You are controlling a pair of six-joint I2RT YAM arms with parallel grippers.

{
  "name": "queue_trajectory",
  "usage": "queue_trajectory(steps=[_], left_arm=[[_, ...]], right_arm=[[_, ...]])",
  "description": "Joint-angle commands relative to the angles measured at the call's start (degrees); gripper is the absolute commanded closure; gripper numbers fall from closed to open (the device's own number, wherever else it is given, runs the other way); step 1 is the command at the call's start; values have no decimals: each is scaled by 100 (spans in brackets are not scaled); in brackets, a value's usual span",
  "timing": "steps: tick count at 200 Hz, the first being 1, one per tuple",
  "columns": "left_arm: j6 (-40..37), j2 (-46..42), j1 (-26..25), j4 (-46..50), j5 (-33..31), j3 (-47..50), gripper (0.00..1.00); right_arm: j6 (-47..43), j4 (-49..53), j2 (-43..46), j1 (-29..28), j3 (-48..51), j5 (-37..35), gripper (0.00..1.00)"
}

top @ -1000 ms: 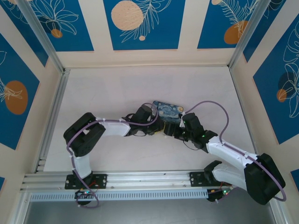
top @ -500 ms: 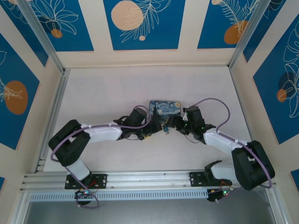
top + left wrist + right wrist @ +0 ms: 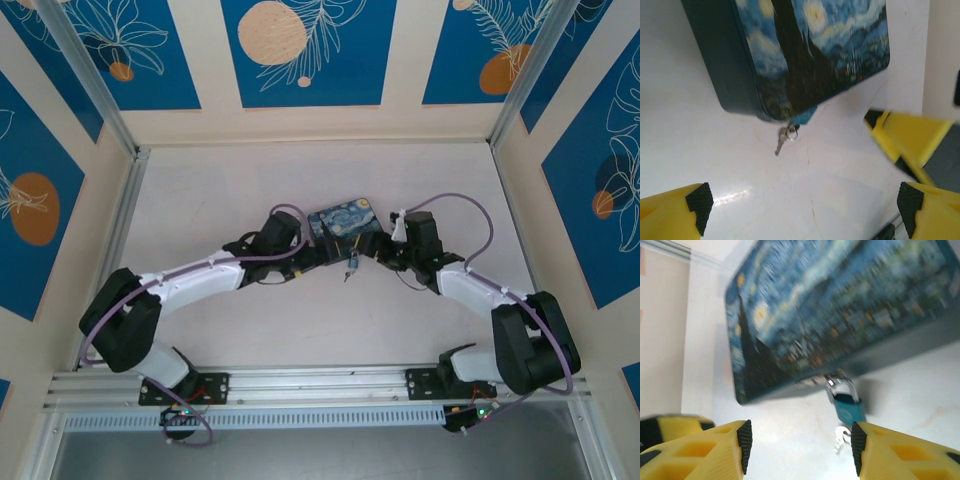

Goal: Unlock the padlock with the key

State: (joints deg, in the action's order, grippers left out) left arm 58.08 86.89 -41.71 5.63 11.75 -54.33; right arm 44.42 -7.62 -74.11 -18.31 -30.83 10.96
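The dark-blue painted box (image 3: 340, 222) lies mid-table. The small bluish padlock (image 3: 353, 262) hangs from the box's near edge, with the key (image 3: 347, 275) dangling off it on a ring. My left gripper (image 3: 320, 252) stands just left of the lock and my right gripper (image 3: 376, 250) just right of it. In the left wrist view the gripper (image 3: 802, 210) is wide open over bare table, short of the key (image 3: 781, 141) and the padlock's corner (image 3: 805, 116). In the right wrist view the gripper (image 3: 800, 447) is open, with the padlock (image 3: 847, 407) and key (image 3: 841, 440) close beside its right pad.
The box (image 3: 810, 55) lies close ahead of both grippers. A yellow finger of the right gripper (image 3: 910, 135) shows at the right of the left wrist view. Metal rails (image 3: 110, 250) and patterned walls (image 3: 300, 50) bound the white table (image 3: 250, 190).
My left gripper's jaws have spread wide apart. My right arm has stretched farther from its base, and the box has shifted a little left and back.
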Motion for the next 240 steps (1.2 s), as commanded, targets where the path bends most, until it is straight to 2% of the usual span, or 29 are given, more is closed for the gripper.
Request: queue_trajectory(steps=[1, 21, 47, 102, 208, 240], left_arm=[[-441, 189, 239, 303, 18, -407, 0], [-682, 453, 433, 482, 81, -736, 0], [-1066, 802, 632, 973, -38, -1287, 0], [-1492, 1593, 881, 1600, -35, -2135, 0], [-1502, 2024, 993, 1550, 121, -2373, 0], [-1476, 2033, 1005, 1505, 132, -2337, 0]], right_arm=[[-143, -234, -9, 16, 324, 116, 45], [-286, -429, -205, -21, 376, 82, 47], [-467, -476, -539, -48, 219, 17, 55], [-646, -718, -1244, -240, -71, -59, 54], [-890, -1040, -1839, -518, -242, -302, 55], [-944, -1022, -1913, -592, -290, -403, 62]])
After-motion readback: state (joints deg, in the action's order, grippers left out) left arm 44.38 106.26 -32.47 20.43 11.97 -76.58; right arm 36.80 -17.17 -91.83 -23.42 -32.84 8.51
